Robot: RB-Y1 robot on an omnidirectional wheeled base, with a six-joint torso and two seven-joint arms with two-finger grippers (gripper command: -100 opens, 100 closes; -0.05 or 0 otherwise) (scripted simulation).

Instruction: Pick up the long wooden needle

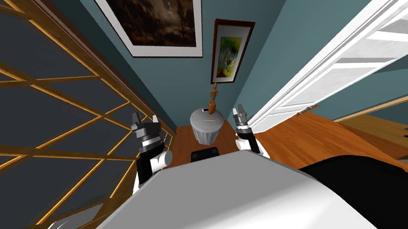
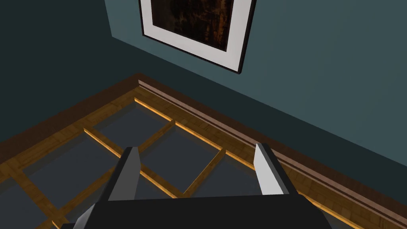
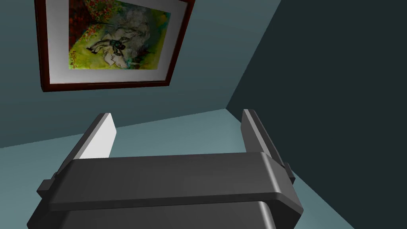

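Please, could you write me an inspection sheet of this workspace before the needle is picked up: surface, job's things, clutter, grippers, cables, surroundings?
Surface: small round grey table on the wooden floor, straight ahead.
Job's things: thin pale needle lying flat on the table top, untouched.
Clutter: brown wooden piece upright at the table's far side; a tiny dark item near it, too small to tell.
Grippers: left gripper open, empty, raised left of the table; right gripper open, empty, raised right of it.
Cables: nothing seen.
Surroundings: teal wall with a dark picture and a colourful picture; lattice window on the left; white door on the right.
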